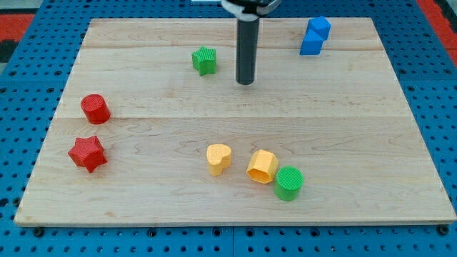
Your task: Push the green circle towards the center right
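Note:
The green circle (289, 183) stands near the view's bottom, right of centre, touching the yellow hexagon (262, 166) on its left. My tip (245, 82) is in the upper middle of the wooden board (143, 207), far above the green circle and just right of the green star (204, 60).
A yellow heart (218, 158) lies left of the yellow hexagon. A red circle (95, 108) and a red star (87, 153) sit at the view's left. Two blue blocks (315, 36) stand together at the top right. Blue pegboard surrounds the board.

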`<state>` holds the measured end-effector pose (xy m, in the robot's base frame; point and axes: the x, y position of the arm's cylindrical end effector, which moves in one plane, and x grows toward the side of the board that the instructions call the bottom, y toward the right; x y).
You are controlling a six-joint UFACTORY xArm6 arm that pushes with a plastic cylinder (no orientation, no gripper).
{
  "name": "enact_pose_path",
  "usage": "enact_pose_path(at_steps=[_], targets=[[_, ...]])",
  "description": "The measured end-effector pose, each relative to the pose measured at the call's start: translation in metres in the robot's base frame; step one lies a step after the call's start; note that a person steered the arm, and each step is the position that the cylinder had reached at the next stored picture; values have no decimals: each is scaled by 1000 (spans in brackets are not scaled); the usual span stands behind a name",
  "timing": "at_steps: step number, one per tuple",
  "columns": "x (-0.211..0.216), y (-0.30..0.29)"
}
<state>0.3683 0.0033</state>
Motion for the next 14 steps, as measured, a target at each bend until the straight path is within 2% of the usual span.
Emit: enact_pose_path(at_steps=[1, 3, 4, 5, 6, 7, 8, 10, 11, 12, 13, 14], targets=[[-28, -62], [-126, -7], [-46, 65], [74, 173], [196, 224], [250, 196], [241, 140], [245, 66], [199, 73], [148, 111], [98, 103], [83, 85]])
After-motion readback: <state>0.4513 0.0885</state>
